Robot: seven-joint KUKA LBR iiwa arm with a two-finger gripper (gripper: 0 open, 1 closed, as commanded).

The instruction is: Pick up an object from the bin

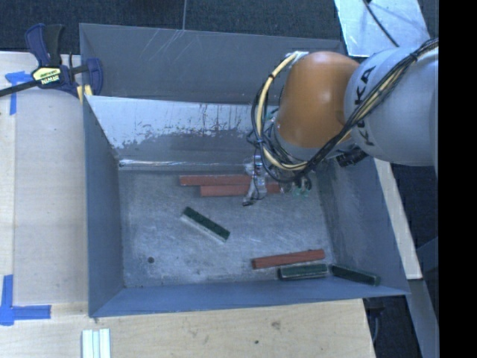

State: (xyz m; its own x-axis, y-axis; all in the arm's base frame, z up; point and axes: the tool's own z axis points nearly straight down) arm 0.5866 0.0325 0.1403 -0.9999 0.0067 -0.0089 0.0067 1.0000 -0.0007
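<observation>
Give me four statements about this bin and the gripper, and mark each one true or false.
1. The gripper is over the right end of a pair of brown bars near the back wall. True.
2. A brown bar lies in the front left corner. False: the third brown bar lies front right, beside a second dark bar.
3. A dark bar lies alone mid-floor, at a slant. True.
4. That dark bar touches the pair of brown bars. False: bare floor lies between them.

Bin (102, 200) L half free; red bars (223, 190) block rear
</observation>
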